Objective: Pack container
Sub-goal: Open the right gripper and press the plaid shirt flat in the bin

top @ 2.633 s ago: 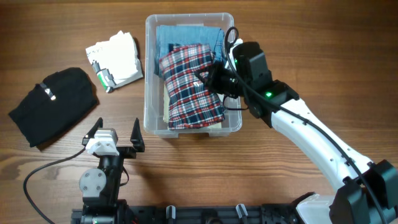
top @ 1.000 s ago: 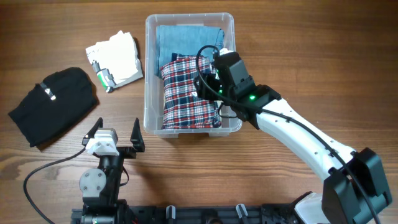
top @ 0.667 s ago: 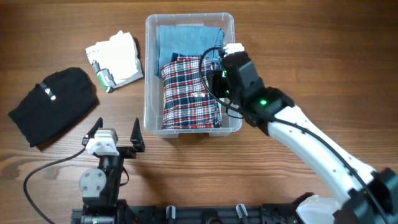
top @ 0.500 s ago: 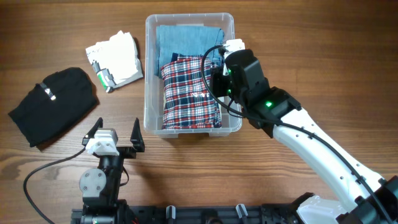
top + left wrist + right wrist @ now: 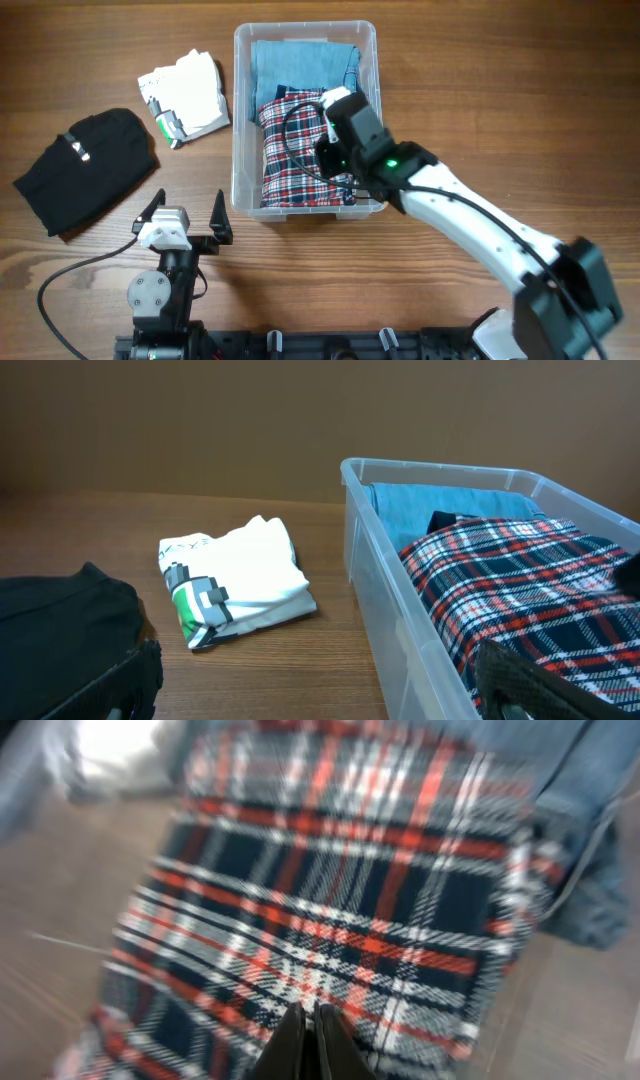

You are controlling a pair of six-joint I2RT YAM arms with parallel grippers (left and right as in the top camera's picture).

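Right hand [image 5: 305,1038]: fingers pressed together, tips pointing down at the plaid shirt [image 5: 295,165]. The wrist view is blurred, so I cannot tell whether a fold of cloth is pinched between them.

The plaid shirt lies inside the container [image 5: 238,130], covering its near half. A blue garment [image 5: 300,58] shows under it at the far end.

The container sits mid-surface [image 5: 480,60], with its long axis running straight away from the robot.

Outside it, all on the left:
- A white folded tee [image 5: 190,90] lies near the container's far-left corner, apart from the wall.
- A black garment [image 5: 85,180] lies well apart, further left.

Left hand [image 5: 187,212]: fingers spread wide, nothing between them. It is held well above the table toward the near edge, close to the container's near-left corner.

Judgement:
- Both loose items lie on the left arm's side, so the left hand is the nearer one.
- The tee is ahead of the left hand, and the black garment is ahead and to its left.
- Either carry would go rightward over the container's left long wall.
- The right arm would have to reach across the container.
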